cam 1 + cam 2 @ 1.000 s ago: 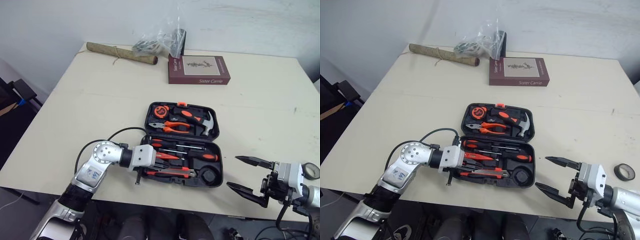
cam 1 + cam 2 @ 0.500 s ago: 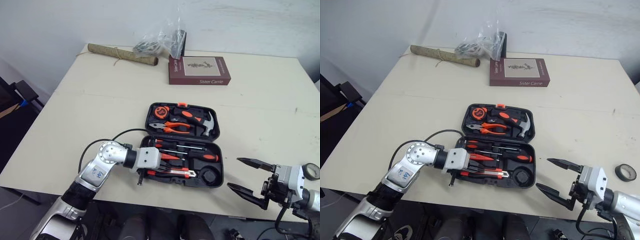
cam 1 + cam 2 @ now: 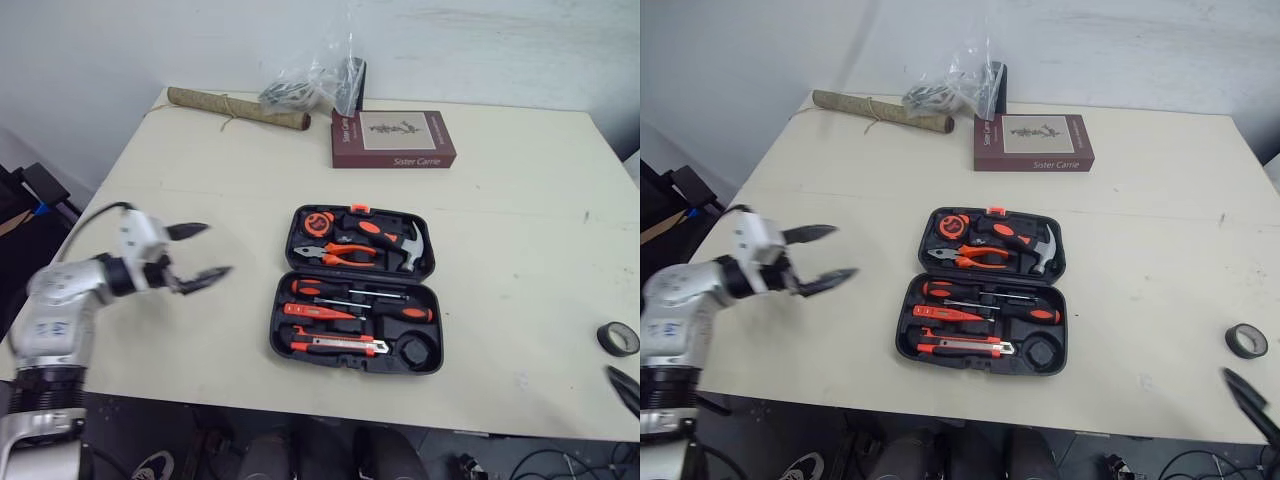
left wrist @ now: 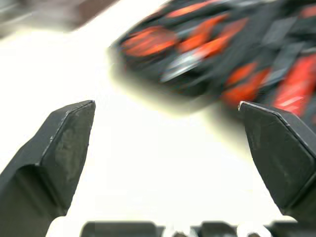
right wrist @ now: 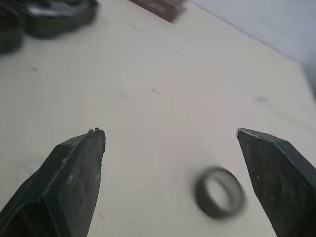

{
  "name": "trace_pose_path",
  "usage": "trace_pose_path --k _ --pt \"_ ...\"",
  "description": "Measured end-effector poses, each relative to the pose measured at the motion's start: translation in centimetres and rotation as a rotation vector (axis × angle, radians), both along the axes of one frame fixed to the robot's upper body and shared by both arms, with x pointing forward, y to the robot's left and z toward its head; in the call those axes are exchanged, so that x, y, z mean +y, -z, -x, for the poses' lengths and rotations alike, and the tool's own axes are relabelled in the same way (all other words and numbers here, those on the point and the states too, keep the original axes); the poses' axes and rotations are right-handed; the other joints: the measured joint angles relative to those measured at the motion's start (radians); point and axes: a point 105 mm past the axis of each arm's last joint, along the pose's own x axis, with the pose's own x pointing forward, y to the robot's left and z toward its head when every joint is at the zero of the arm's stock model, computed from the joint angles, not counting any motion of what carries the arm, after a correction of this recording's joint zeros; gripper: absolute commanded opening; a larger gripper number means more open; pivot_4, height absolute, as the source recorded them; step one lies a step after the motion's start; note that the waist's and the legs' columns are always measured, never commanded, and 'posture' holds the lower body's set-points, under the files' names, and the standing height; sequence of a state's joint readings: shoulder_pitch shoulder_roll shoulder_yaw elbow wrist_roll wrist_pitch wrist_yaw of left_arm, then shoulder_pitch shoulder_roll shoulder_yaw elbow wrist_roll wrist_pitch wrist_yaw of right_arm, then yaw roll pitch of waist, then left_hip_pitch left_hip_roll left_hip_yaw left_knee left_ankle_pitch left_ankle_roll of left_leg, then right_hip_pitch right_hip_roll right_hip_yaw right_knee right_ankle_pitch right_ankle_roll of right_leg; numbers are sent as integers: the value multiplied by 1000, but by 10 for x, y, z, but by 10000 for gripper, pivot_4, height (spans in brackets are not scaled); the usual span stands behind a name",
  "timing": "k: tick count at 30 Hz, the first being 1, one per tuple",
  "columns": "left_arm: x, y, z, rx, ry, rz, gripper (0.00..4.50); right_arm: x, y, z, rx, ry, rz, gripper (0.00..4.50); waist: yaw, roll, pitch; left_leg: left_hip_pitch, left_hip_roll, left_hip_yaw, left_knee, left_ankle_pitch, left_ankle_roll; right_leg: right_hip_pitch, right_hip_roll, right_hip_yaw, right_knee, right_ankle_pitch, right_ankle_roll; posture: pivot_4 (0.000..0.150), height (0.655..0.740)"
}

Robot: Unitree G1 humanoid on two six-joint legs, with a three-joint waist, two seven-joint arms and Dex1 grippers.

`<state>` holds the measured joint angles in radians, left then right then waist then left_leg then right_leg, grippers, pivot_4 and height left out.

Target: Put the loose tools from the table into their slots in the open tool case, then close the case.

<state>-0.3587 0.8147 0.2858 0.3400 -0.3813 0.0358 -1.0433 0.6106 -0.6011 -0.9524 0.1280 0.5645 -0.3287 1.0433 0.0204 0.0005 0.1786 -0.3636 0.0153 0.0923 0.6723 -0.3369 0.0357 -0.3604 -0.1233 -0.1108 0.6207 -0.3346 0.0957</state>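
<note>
Tabletop bears open tool case, perhaps tape roll.

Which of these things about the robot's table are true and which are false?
1. The tool case is open. True.
2. The left pincer holds a screwdriver. False: it is open and empty, off to the side of the case.
3. A black tape roll lies on the table, outside the case. True.
4. The book lies inside the case. False: it lies on the table beyond the case.
5. The right pincer is shut. False: it is open.
</note>
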Motion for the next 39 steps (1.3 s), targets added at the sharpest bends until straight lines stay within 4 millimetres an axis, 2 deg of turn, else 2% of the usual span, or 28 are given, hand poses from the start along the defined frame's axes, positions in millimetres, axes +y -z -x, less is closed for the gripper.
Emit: trace_pose_path --k 4,6,12,15,18,21,24,28,32,34,39 --pt "66 12 9 26 -217 1 44650 -31 14 50 34 230 -15 45000 3 0 0 6 -2 1 -10 0 -2 0 -2 1 0 -1 -2 1500 7400" --pt "85 23 16 40 -283 -2 44650 -38 25 73 64 325 -45 45000 1 0 0 6 -1 1 -10 0 -4 0 -3 1 0 -1 -3 1500 7400" --pt "113 48 40 83 -392 -16 44650 -49 42 130 101 551 -84 45000 -10 1 1 8 -1 2 -13 -3 -8 0 -4 2 -1 -2 -3 1500 7400" --pt "110 46 42 67 -373 -15 44650 -54 37 131 87 570 -75 45000 -22 0 0 9 -1 2 -14 -4 -7 0 -5 3 -1 -2 -4 1500 7400" --pt "87 34 38 28 -266 17 44650 -60 24 111 43 530 -63 45000 -27 1 0 9 -2 3 -15 -2 -9 0 -5 4 -1 -2 -4 1500 7400" --pt "44 20 31 18 -79 62 44650 -56 10 72 31 407 -59 45000 -32 2 0 9 -2 3 -16 -2 -9 -1 -5 3 -1 -2 -4 1500 7400" --pt "12 10 30 25 53 58 44650 -51 1 49 66 324 -59 45000 -29 5 1 9 -2 4 -18 2 -6 -1 -5 3 -1 -2 -4 1500 7400" --pt "-39 -3 34 25 249 53 44650 -31 -7 10 243 121 -60 45000 -24 6 2 9 -3 5 -19 4 -4 -1 -4 3 -1 -2 -4 1500 7400" --pt "-94 -24 43 2 459 86 44650 -9 -12 -28 424 -67 -17 45000 -20 5 2 9 -3 5 -17 5 -4 0 -3 3 -1 -2 -3 1500 7400" --pt "-109 -33 48 -9 532 81 44650 -4 -14 -45 465 -105 -4 45000 -19 5 3 9 -3 5 -18 5 -5 0 -2 2 -1 -2 -3 1500 7400" --pt "-148 -34 61 24 704 77 44650 8 -9 -87 618 -201 84 45000 -19 5 4 7 -2 5 -13 7 -5 0 0 2 -1 -2 -3 1500 7400"
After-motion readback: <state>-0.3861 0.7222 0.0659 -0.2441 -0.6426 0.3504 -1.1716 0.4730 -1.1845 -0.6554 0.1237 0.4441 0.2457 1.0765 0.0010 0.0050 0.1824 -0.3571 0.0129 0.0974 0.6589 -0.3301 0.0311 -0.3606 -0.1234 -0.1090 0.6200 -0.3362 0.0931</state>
